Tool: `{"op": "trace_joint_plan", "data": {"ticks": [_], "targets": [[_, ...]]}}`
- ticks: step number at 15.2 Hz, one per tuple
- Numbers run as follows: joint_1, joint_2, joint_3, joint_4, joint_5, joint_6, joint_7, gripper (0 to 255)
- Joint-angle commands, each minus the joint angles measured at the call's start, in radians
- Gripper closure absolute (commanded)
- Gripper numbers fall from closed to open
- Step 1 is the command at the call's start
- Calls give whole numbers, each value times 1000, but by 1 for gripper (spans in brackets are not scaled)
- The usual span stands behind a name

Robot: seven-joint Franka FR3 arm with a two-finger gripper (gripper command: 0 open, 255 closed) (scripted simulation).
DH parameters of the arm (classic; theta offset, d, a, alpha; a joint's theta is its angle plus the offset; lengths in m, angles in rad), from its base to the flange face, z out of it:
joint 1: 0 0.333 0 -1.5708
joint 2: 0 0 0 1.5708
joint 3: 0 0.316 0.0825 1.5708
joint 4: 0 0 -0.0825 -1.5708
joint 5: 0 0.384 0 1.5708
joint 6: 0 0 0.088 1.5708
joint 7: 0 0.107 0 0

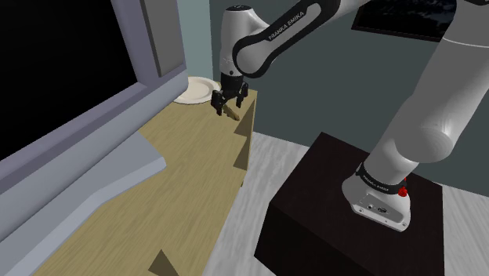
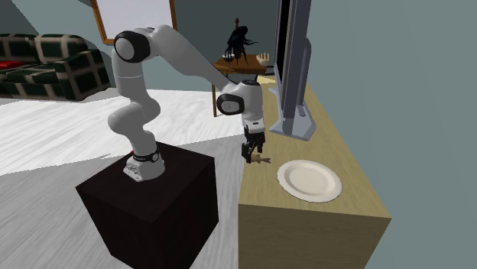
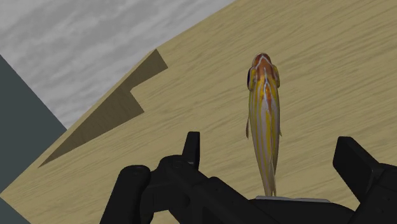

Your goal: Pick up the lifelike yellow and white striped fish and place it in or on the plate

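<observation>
**Item 1: gripper** [image 3: 271,138]. All black, on the white arm [image 2: 172,50]. It points down over the wooden top [image 2: 340,149]. The fingers [image 3: 191,147] are spread wide and clasp nothing.

**Item 2: fish** [image 3: 264,118]. Slim body with yellow and white stripes running lengthwise and an orange-brown tint at the head. In the wrist view it lies in the gap between the two fingers, touched by neither. Its head points away from the hand and its tail reaches back toward the palm. It is on the wooden top, close to the edge that faces the stand. (The exterior views show it only as a small tan sliver under the fingertips.)

**Item 3: plate** [image 2: 309,181]. Round and off-white with a raised rim, and nothing is on it. It sits flat on the same top, near the fish but apart from it. In the second exterior view it is to the right of the gripper and lower. In the shoulder view it is just left of the gripper, by the wall.

**Item 4: stand** [image 2: 145,210]. A dark box on the grey floor [image 2: 69,137], set apart from the side of the wooden unit.

**Item 5: screen** [image 1: 55,63]. A black panel in a grey frame, standing on the top, farther along it from the plate.

**Item 6: notch** [image 3: 130,102]. A stepped cut-out in the edge of the top, beside the gripper.

**Item 7: sofa** [image 2: 46,65]. Dark check pattern, far across the room.
</observation>
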Motion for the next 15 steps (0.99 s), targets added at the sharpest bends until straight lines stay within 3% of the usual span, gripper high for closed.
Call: {"op": "trace_joint_plan", "data": {"ticks": [1, 3, 4, 15], "targets": [[0, 0, 0, 0, 0, 1, 0, 0], [0, 0, 0, 0, 0, 0, 0, 0], [0, 0, 0, 0, 0, 0, 0, 255], [-1, -17, 1, 9, 6, -25, -5, 255]]}}
